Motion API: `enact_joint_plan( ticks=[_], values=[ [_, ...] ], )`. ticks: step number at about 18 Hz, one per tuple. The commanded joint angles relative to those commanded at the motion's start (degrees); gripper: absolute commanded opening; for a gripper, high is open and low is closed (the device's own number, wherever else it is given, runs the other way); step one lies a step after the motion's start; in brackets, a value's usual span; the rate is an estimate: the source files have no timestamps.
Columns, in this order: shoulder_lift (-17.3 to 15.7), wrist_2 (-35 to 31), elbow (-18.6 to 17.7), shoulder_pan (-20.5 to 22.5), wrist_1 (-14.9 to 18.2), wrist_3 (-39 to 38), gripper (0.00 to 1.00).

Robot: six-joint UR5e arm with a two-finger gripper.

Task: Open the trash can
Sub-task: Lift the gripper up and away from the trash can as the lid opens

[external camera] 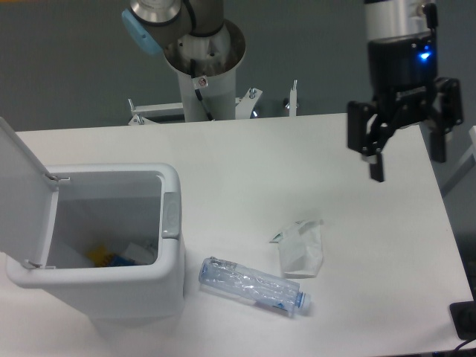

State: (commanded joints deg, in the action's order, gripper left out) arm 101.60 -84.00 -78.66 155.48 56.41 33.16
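The white trash can (111, 286) stands at the front left of the table with its lid (22, 190) swung up and back on the left side. Its inside shows, with some yellow and white scraps at the bottom. A small grey push-button (171, 216) sits on its right rim. My gripper (407, 163) hangs open and empty above the table's far right, well away from the can.
A crushed clear plastic bottle (253, 285) lies on the table just right of the can. A crumpled clear wrapper (301, 247) lies beyond it. The arm's base column (204, 63) stands behind the table's back edge.
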Motion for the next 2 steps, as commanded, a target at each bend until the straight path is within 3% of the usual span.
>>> enact_joint_plan(
  ticks=[2],
  values=[
    [0.0, -5.1, -0.3, 0.7, 3.1, 9.7, 1.00]
  ],
)
